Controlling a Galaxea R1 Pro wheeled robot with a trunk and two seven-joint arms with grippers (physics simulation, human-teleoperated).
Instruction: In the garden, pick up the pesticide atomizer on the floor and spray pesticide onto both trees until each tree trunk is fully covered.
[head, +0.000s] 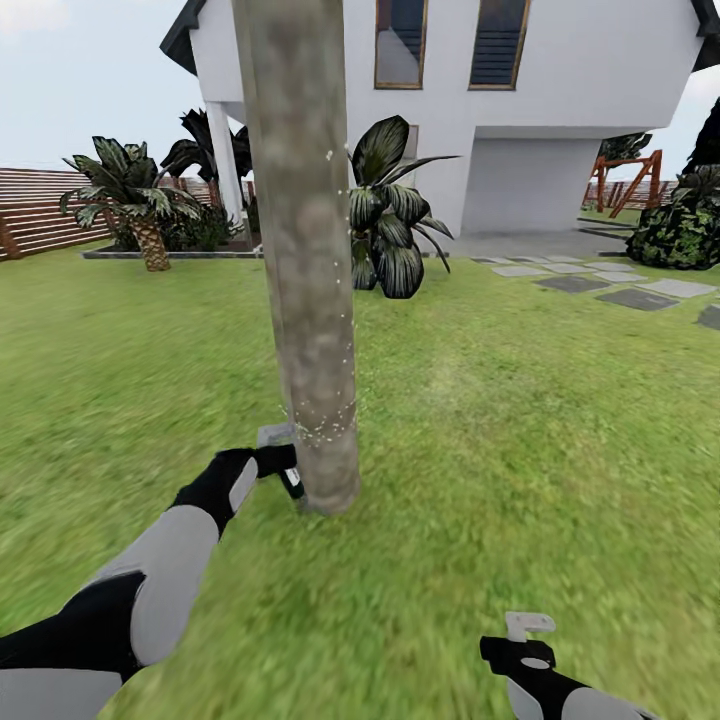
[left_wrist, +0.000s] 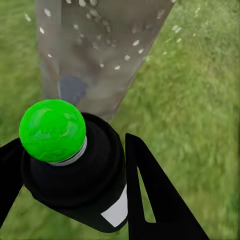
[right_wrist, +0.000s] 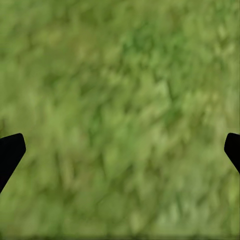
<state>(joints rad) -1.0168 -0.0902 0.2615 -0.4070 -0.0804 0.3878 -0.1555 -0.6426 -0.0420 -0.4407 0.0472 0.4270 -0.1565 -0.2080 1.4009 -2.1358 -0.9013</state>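
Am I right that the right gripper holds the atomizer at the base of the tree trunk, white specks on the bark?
Wrong arm. The left gripper holds the atomizer at the tree trunk, as the left wrist view shows. The right gripper is open over grass. White specks do dot the bark.

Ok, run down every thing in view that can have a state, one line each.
Left claw: shut on the pesticide atomizer, held low beside the trunk.
Pesticide atomizer: gripped, aimed at the trunk base.
Right claw: open, nothing held, over grass.
Tree trunk: upright, partly dotted with pesticide, thickest near its base.
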